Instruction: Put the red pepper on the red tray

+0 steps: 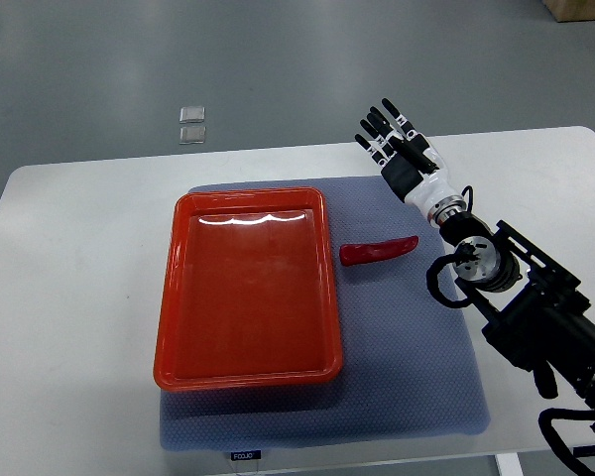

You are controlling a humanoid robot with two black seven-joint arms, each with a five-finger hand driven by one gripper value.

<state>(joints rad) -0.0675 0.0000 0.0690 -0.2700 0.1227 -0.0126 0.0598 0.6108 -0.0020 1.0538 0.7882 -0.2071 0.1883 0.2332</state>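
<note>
A long red pepper point(379, 250) lies on the blue-grey mat just right of the red tray point(248, 367), a small gap between them. The tray holds nothing. My right hand point(395, 139) hovers beyond the pepper, toward the table's far side, fingers spread and holding nothing. Its arm point(496, 288) runs down to the lower right corner of the view. The left arm does not show.
The blue-grey mat point(416, 387) covers the middle of the white table point(79, 297). Two small clear squares point(191, 124) lie on the grey floor past the far edge. The table's rim runs close along the bottom of the view.
</note>
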